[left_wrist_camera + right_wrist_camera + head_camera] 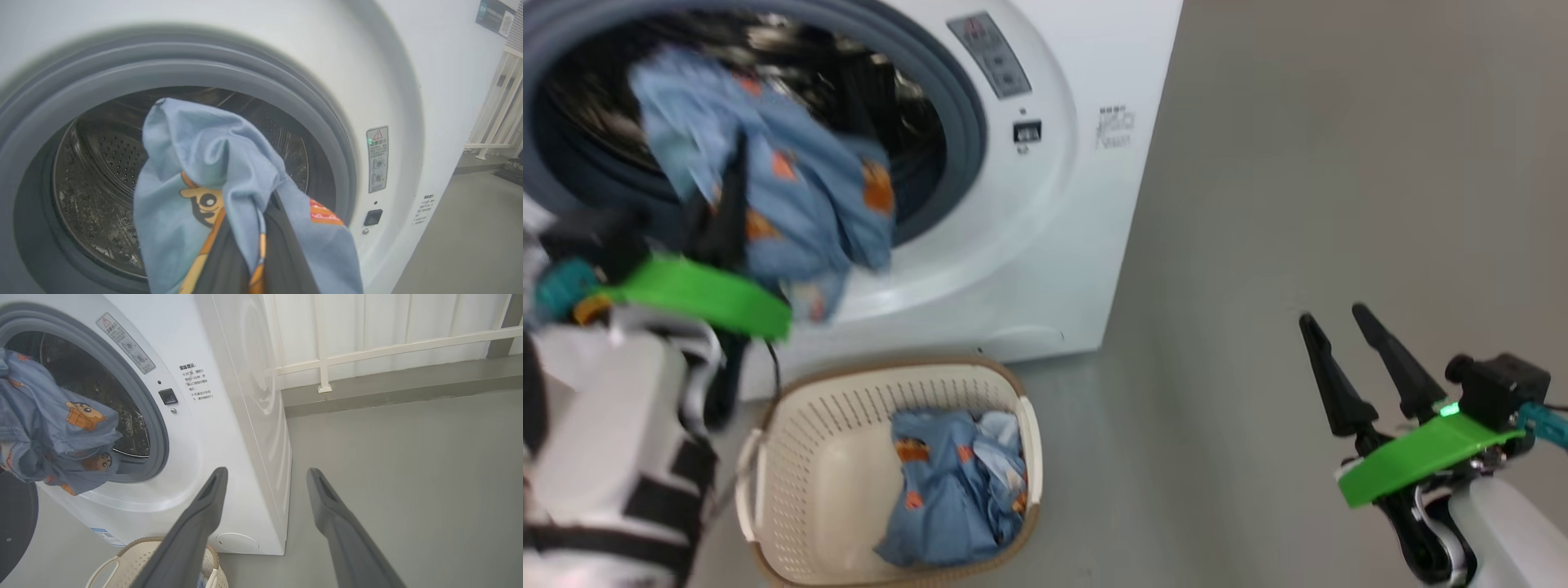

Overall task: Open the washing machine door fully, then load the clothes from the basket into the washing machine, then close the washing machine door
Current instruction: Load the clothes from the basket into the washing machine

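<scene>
Hovering over the grey floor at the robot's right, the right gripper has its two dark fingers spread wide with nothing between them. At the robot's left, the left gripper is clamped tight on a light blue garment printed with orange cartoon figures. The cloth drapes over the fingers and hides their tips.

Below it on the floor, just in front of the machine, sits the cream perforated basket with its brown rim. More of the same blue clothes lie bunched against its right-hand wall.

Beyond the basket stands the white washing machine. The held garment hangs at its round opening, before the grey rubber gasket, with the perforated steel drum behind it. In the right wrist view the dark curved edge of the washing machine door shows at the lower left, swung away from the opening. A warning label sits right of the gasket. Farthest back, a white railing runs along the wall.
</scene>
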